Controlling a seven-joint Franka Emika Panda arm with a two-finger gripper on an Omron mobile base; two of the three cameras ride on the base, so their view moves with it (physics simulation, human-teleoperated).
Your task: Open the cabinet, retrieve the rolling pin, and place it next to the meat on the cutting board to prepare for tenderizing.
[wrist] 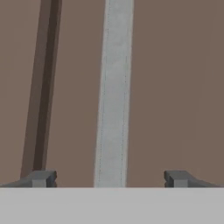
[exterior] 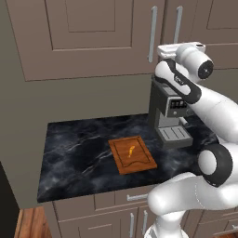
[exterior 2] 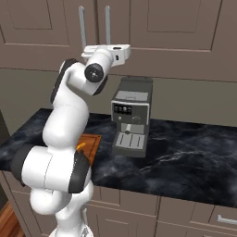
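Note:
Both doors of the taupe wall cabinet are closed, and the rolling pin is out of view. My gripper is raised in front of the doors, open, with a vertical silver bar handle running up between its fingertips. The dark seam between the doors lies left of that handle in the hand view. From the base, the hand sits at the lower ends of the two handles. The reddish-brown cutting board lies on the counter with the small orange meat on it.
A grey coffee machine stands on the black marble counter to the right of the board, below my hand. Base cabinets with short handles run under the counter's front edge. My arm hides part of the board in the right base view.

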